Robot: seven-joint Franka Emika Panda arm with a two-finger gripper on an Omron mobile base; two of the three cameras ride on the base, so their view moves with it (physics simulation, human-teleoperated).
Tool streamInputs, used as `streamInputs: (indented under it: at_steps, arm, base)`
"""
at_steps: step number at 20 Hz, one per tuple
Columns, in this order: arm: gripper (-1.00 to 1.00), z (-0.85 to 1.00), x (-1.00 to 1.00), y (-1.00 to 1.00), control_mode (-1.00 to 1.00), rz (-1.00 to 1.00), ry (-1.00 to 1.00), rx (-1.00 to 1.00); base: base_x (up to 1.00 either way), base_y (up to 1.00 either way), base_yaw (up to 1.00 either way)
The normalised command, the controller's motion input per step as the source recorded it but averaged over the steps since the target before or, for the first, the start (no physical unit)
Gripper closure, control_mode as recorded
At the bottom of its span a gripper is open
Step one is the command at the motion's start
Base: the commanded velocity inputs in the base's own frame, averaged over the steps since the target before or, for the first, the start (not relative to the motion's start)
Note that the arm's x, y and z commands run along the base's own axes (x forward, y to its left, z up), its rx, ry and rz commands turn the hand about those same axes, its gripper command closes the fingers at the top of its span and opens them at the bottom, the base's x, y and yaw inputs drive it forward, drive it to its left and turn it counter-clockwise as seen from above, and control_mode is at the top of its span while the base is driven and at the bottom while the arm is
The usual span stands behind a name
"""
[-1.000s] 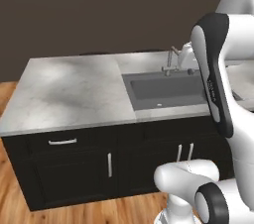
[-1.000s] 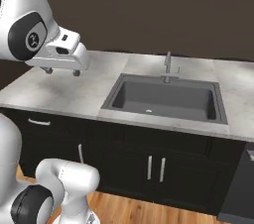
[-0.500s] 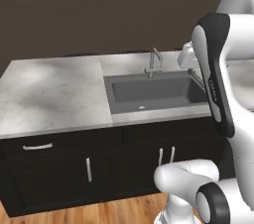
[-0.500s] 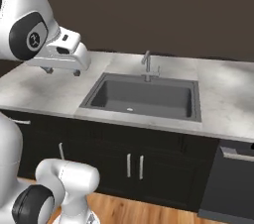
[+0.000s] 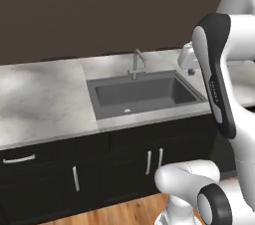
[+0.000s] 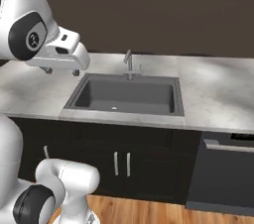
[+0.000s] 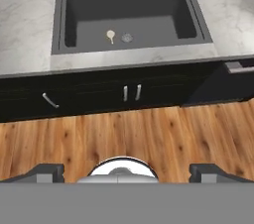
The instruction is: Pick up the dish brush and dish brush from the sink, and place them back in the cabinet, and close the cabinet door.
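The sink [image 7: 163, 17] is a dark grey basin set in the marble counter, also seen in the left base view as the sink [image 5: 149, 92] and in the right base view as the sink [image 6: 134, 91]. A dish brush [image 7: 110, 35] with a pale cream round head lies on the basin floor just left of the drain [image 7: 127, 36]. My gripper [image 6: 62, 72] hangs high over the floor in front of the counter, well away from the brush. It is open, with nothing between its fingertips [image 7: 47, 171]. In the left base view my gripper [image 5: 189, 69] peeks out behind the arm. The cabinet and the cabinet door are out of view.
A slim grey faucet [image 6: 128, 64] stands at the sink's back edge. Marble counter [image 6: 218, 89] runs to both sides. Below are black base cabinets [image 6: 121, 163] with silver handles, a dishwasher front [image 6: 223, 173] at the right, and wood floor [image 7: 124, 129].
The whole picture has slid left in both base views, so the base has driven to the right along the counter. The arm holds the same pose, gripper still open.
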Motion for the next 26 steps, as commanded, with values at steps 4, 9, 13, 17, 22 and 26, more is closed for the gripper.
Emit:
streamInputs:
  at_steps: [4, 9, 13, 17, 22, 26]
  arm:
    - [-1.0, 0.0, 0.0, 0.0, 1.0, 0.0, 0.0, 0.0]
    - [-1.0, 0.0, 0.0, 0.0, 1.0, 0.0, 0.0, 0.0]
    - [-1.0, 0.0, 0.0, 0.0, 1.0, 0.0, 0.0, 0.0]
    - [-1.0, 0.0, 0.0, 0.0, 1.0, 0.0, 0.0, 0.0]
    - [-1.0, 0.0, 0.0, 0.0, 1.0, 0.0, 0.0, 0.0]
    - [-1.0, 0.0, 0.0, 0.0, 1.0, 0.0, 0.0, 0.0]
  base:
    - [0.39, -0.22, -0.22]
    - [0.53, -0.19, -0.05]
    - [0.59, -0.24, 0.0]
    - [0.62, -0.32, 0.0]
    - [0.53, -0.38, 0.01]
    - [0.31, -0.49, 0.03]
